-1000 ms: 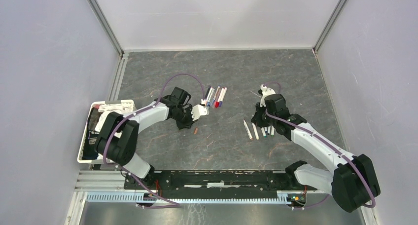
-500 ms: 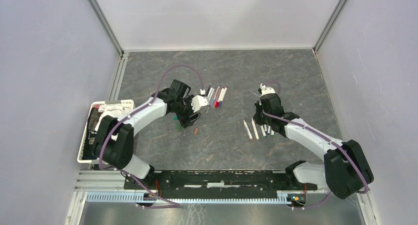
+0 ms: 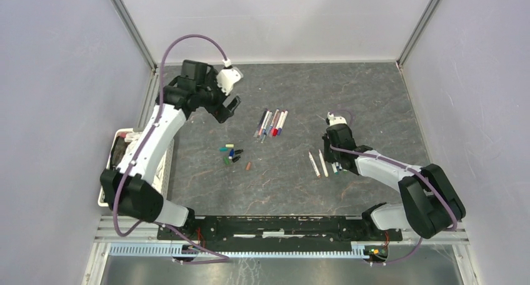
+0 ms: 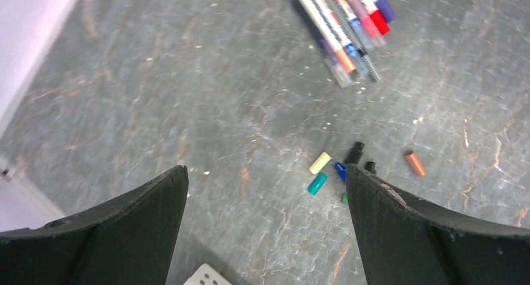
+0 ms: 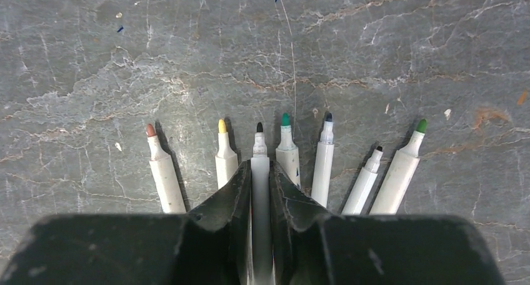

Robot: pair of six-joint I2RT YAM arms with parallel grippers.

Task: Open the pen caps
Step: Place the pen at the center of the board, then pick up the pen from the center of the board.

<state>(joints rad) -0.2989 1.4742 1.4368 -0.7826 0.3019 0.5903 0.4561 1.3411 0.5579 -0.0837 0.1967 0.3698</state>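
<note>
Left wrist view: my left gripper [image 4: 265, 170] hangs high over the grey table [image 4: 156, 79]. Its two black fingers are spread wide, with nothing between them. Below the gap, close to the right-hand finger, the loose caps [image 4: 320, 162] lie in a tight cluster: yellow, teal, blue, black and a bit of green. A brown cap [image 4: 414, 163] lies apart from them, just past that finger's outer side. Farther ahead and to the right, the capped pens [image 4: 342, 29] lie side by side in a bundle, touching one another.

Right wrist view: my right gripper [image 5: 260, 167] sits low over the table. Its fingers are drawn close on either side of a black-tipped pen [image 5: 260, 149]. That pen lies along the slot between them, tip pointing ahead. I cannot tell whether the pads press it or stand just off it. The other uncapped pens [image 5: 324, 166] fan out flat on both sides, tips ahead. Brown and yellow tips are to the left of the fingers. Green, dark, black and green tips are to the right.
</note>
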